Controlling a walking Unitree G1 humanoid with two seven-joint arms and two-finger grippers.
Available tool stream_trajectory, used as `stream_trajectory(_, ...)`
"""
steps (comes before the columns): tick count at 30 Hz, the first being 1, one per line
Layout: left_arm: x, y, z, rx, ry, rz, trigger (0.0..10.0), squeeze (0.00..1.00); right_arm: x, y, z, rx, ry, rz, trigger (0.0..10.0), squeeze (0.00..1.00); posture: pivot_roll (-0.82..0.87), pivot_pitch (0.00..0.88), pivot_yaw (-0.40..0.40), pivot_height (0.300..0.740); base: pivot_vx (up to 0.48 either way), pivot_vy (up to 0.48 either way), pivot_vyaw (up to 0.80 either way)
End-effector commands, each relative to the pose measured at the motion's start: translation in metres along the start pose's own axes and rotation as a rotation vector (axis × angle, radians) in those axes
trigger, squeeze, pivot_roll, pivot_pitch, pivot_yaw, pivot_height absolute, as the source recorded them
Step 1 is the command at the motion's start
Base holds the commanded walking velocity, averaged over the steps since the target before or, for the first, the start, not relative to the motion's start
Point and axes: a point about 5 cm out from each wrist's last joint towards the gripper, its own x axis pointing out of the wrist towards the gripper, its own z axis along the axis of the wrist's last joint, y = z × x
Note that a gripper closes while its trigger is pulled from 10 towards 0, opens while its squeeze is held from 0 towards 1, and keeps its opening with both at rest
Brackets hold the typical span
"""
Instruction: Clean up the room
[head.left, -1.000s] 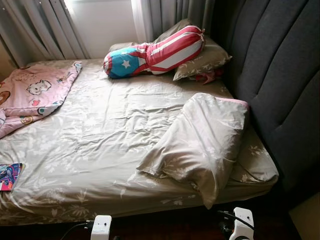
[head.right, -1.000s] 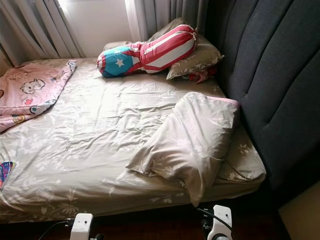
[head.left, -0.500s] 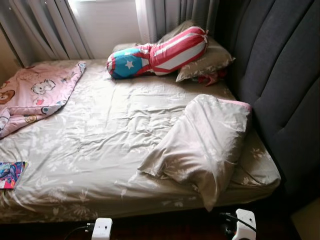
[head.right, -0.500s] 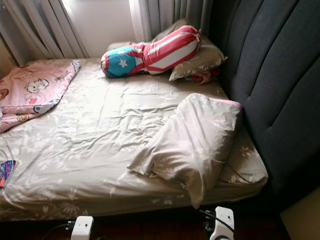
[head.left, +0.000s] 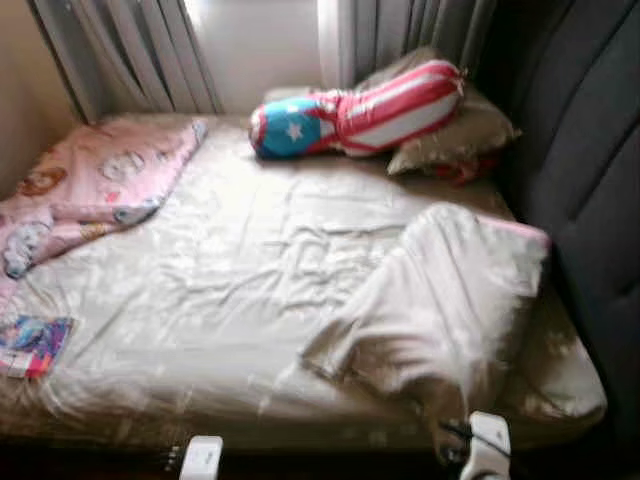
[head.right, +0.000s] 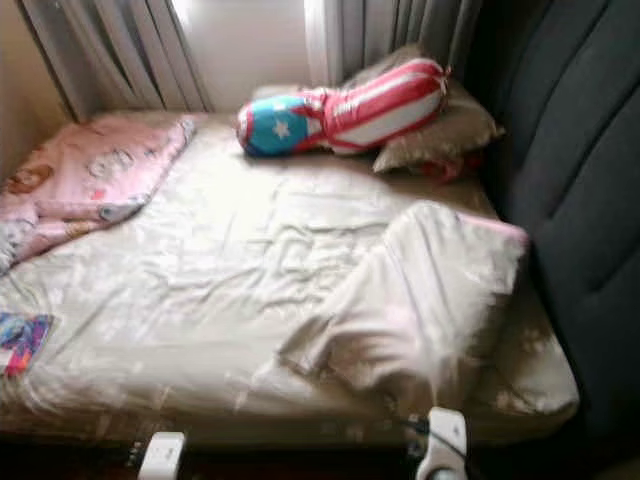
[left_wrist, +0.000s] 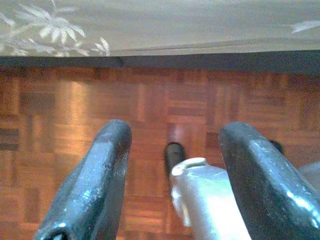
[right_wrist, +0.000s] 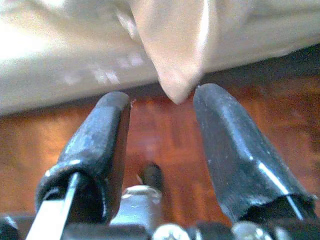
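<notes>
While both arms hang low at the near edge of the bed (head.left: 200, 300), the left gripper (left_wrist: 172, 150) points at the wooden parquet floor (left_wrist: 60, 115) with its jaws spread and nothing between them. The right gripper (right_wrist: 162, 115) also has its jaws spread; the hanging corner of one beige pillow (head.left: 440, 300) comes down just between their tips, but I cannot tell if it touches them.

On the bed I count four pillows. One beige pillow lies loose near the near right corner, its corner falling over the near edge. Two more beige pillows rest at the far right corner against the dark headboard (head.left: 590, 190), and one long pillow with red and white stripes and a blue end with a star (head.left: 360, 108) leans on them. One pink blanket (head.left: 90, 185) is crumpled along the left edge. One colourful flat thing (head.left: 32, 342), maybe a book, lies at the near left corner. Grey curtains (head.left: 130, 50) hang behind the far edge.
</notes>
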Motion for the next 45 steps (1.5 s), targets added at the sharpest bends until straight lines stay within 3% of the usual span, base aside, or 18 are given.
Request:
stream_trajectory(1, 0.002, -0.005, 0.006, 0.004, -0.012, -0.015, 10.0, 0.00, -0.003, -0.011, -0.006, 0.005, 0.015, -0.030, 10.0, 0.00, -0.02, 0.000, 0.011, 0.740, 0.349, 0.000, 0.00)
stream_trajectory(12, 0.002, -0.006, 0.007, 0.004, -0.018, -0.012, 10.0, 0.00, -0.002, -0.010, -0.005, 0.006, 0.012, -0.025, 10.0, 0.00, -0.02, 0.000, 0.008, 0.740, 0.251, 0.000, 0.00)
stream_trajectory(20, 0.002, -0.004, 0.014, -0.033, -0.062, -0.007, 10.0, 0.00, -0.003, -0.010, -0.005, 0.085, -0.019, -0.045, 10.0, 0.00, -0.03, 0.000, 0.009, 0.740, 0.000, 0.000, 0.00)
stream_trajectory(23, 0.004, -0.001, 0.037, -0.098, -0.176, -0.007, 10.0, 0.00, -0.003, -0.009, -0.001, 0.088, -0.075, -0.018, 10.0, 0.00, -0.02, 0.000, -0.002, 0.740, 0.000, 0.000, 0.00)
stream_trajectory(25, 0.004, 0.000, 0.042, -0.103, -0.198, -0.003, 10.0, 0.00, -0.004, -0.009, 0.000, 0.091, -0.084, -0.011, 10.0, 0.00, -0.02, 0.000, -0.002, 0.740, 0.000, 0.000, 0.00)
stream_trajectory(30, 0.001, 0.000, 0.091, -0.146, -0.440, 0.002, 10.0, 0.00, -0.005, -0.009, 0.007, 0.103, -0.177, 0.022, 10.0, 0.00, -0.03, 0.000, -0.010, 0.740, 0.000, 0.000, 0.00)
stream_trajectory(34, -0.011, -0.007, 0.132, -0.099, -0.664, -0.040, 10.0, 0.00, -0.008, -0.009, 0.012, 0.125, -0.258, 0.063, 10.0, 0.00, -0.04, 0.000, -0.018, 0.740, 0.000, 0.000, 0.00)
stream_trajectory(38, -0.015, -0.015, 0.135, -0.051, -0.713, -0.062, 10.0, 0.00, -0.009, -0.010, 0.013, 0.118, -0.283, 0.072, 10.0, 0.00, -0.04, 0.000, -0.020, 0.740, 0.000, 0.000, 0.00)
stream_trajectory(40, -0.019, -0.016, 0.131, -0.043, -0.746, -0.062, 10.0, 0.00, -0.005, 0.013, 0.080, 0.059, -0.512, 0.127, 10.0, 0.00, -0.05, 0.001, -0.020, 0.740, 0.000, 0.000, 0.00)
stream_trajectory(41, -0.020, -0.016, 0.129, -0.040, -0.756, -0.061, 10.0, 0.00, -0.007, 0.021, 0.100, 0.042, -0.586, 0.147, 10.0, 0.00, -0.05, 0.006, -0.022, 0.740, 0.000, 0.000, 0.00)
stream_trajectory(42, -0.024, -0.017, 0.126, -0.025, -0.773, -0.066, 10.0, 0.00, -0.010, 0.025, 0.110, 0.036, -0.638, 0.165, 10.0, 0.00, -0.05, 0.007, -0.025, 0.740, 0.000, 0.000, 0.00)
stream_trajectory(45, -0.025, -0.018, 0.124, -0.011, -0.780, -0.069, 10.0, 0.00, -0.010, 0.025, 0.108, 0.038, -0.641, 0.166, 10.0, 0.00, -0.05, 0.009, -0.026, 0.740, 0.000, 0.000, 0.00)
